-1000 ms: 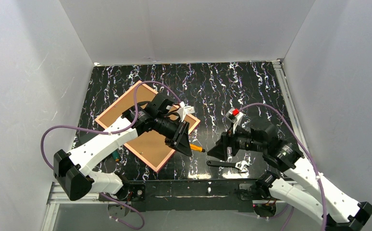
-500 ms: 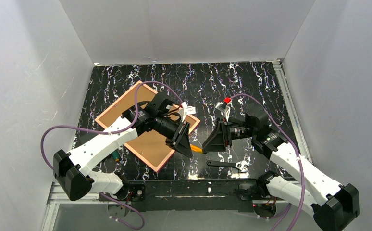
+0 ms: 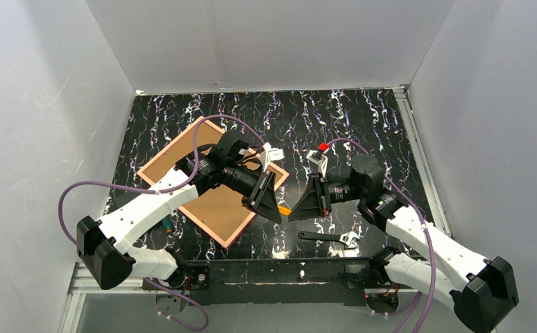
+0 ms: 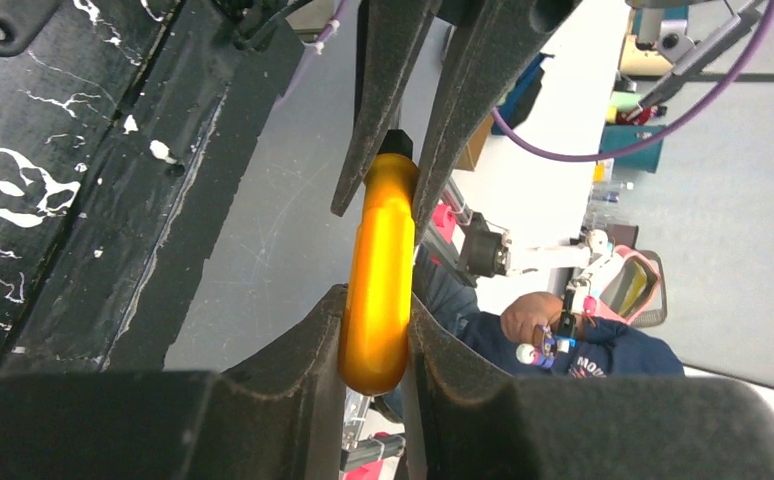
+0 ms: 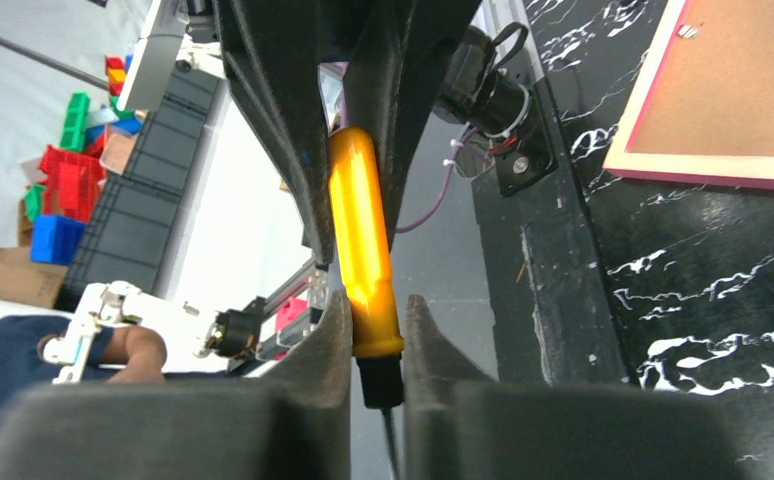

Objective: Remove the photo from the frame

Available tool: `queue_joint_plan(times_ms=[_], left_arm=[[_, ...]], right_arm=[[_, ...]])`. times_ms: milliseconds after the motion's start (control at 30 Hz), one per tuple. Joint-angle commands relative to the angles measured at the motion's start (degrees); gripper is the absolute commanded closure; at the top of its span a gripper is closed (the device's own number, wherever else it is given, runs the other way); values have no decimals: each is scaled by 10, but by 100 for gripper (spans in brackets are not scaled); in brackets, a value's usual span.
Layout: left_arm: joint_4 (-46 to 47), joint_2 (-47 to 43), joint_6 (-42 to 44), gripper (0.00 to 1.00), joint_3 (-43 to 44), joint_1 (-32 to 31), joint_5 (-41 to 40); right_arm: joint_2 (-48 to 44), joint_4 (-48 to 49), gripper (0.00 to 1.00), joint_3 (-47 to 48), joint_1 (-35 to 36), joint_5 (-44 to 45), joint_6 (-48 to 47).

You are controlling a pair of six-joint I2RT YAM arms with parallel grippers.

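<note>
1. Holds the screwdriver point(image 3: 284, 209) between the two grippers, over the front part of the table point(image 3: 363, 125).
2. Clamps the left gripper point(image 3: 274, 211), jaws drawn narrow, on the rounded butt of the orange handle.
3. Pinches the right gripper point(image 3: 295, 214), jaws equally narrow, on the same handle at its black shaft end.
4. Shows the frame point(image 3: 175, 170) lying back-up and diagonal on the table's left half, partly under the left arm point(image 3: 155, 201), brown panel up, pink border around it.
5. Shows a wrench point(image 3: 328, 237) flat near the front edge.

Pink-edged brown frame point(image 3: 214, 208); orange handle point(image 5: 363, 250), seemingly black-tipped
</note>
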Motion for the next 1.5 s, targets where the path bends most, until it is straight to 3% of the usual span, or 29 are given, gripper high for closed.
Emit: queue_joint_plan(times_ms=[0, 67, 133, 200, 300, 567, 700, 900, 1000, 1100, 1233, 1467], left_arm=[[7, -42, -37, 40, -32, -3, -58], [51, -64, -68, 15, -56, -3, -88], [41, -78, -70, 9, -61, -3, -128], [40, -96, -63, 14, -72, -3, -156], [49, -119, -57, 31, -89, -3, -177], [77, -68, -57, 49, -45, -10, -26], [36, -67, -28, 63, -34, -11, -29], [78, -77, -48, 78, -51, -15, -48], [90, -85, -52, 79, -58, -16, -51], [80, -95, -47, 64, -66, -16, -63], [63, -112, -33, 53, -70, -16, -98], [75, -109, -39, 61, -72, -16, -94]], right_arm=[[-19, 56, 99, -16, 3, 41, 11], [-23, 69, 99, -22, 3, 42, 17], [-21, 70, 99, -19, 2, 35, 18], [-19, 68, 99, -16, 3, 34, 16], [-16, 75, 99, -13, 3, 32, 18], [21, 37, 99, 34, 16, -19, -15], [38, 35, 99, 51, 22, -31, -22], [61, 37, 99, 57, 40, -30, -28], [60, 41, 99, 51, 44, -22, -27], [55, 46, 99, 44, 45, -17, -25], [55, 57, 99, 36, 48, -14, -18], [52, 59, 99, 30, 53, -1, -16]])
